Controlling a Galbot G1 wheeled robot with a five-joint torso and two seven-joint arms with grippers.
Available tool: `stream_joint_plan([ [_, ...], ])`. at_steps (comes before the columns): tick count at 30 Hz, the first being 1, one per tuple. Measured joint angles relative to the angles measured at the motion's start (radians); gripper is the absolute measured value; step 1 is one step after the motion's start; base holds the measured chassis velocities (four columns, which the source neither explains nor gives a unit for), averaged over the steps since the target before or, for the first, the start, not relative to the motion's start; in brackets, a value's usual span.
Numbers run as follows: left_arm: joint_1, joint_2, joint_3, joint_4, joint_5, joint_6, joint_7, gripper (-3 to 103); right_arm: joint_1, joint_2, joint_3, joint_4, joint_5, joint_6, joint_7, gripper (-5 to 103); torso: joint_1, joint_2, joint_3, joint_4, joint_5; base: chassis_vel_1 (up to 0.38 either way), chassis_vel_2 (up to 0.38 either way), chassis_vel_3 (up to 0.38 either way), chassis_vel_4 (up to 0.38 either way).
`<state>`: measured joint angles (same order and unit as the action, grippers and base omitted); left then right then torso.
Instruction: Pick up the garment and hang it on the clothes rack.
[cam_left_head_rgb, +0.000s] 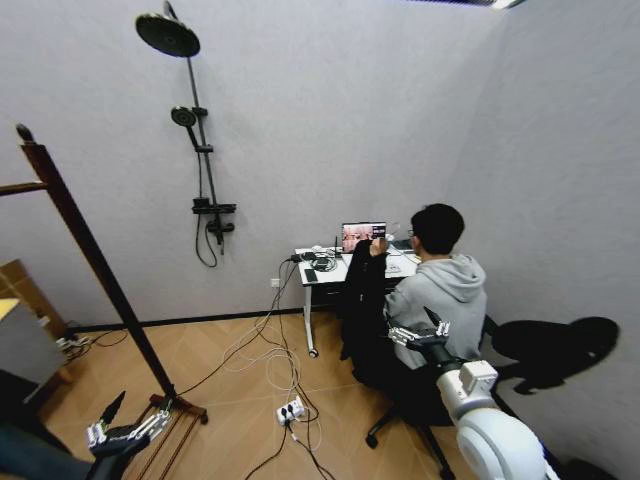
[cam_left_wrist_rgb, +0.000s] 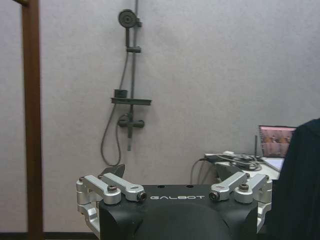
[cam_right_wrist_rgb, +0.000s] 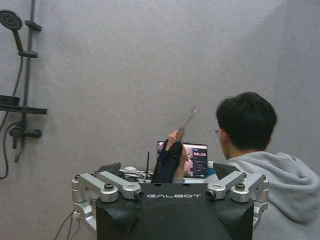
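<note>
By the surface (cam_left_head_rgb: 330, 268), a person holds the garment (cam_left_head_rgb: 362, 300) up. Left hand (cam_left_head_rgb: 125, 432) low near clothes rack (cam_left_head_rgb: 95, 262), right hand (cam_left_head_rgb: 418, 335) near the garment; both look open, approx.

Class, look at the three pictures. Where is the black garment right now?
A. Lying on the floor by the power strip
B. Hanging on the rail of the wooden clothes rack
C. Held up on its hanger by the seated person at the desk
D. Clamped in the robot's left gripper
C. In the head view the garment hangs beside the desk, and the right wrist view shows the person's hand holding it up by the hanger.
</note>
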<state>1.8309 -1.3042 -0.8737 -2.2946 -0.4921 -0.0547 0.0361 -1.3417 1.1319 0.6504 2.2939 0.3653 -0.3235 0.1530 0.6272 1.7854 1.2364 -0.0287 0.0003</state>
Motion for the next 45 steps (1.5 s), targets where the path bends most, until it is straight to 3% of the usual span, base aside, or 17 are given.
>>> stream_joint_plan([
  [45, 0.0, 0.0, 0.0, 0.0, 0.0, 0.0, 0.0, 100, 0.009, 0.018, -0.031, -0.023, -0.019, 0.006, -0.001, 100, 0.0, 0.0, 0.0, 0.0003, -0.0005, 0.087, -0.072, -0.073, 0.086],
])
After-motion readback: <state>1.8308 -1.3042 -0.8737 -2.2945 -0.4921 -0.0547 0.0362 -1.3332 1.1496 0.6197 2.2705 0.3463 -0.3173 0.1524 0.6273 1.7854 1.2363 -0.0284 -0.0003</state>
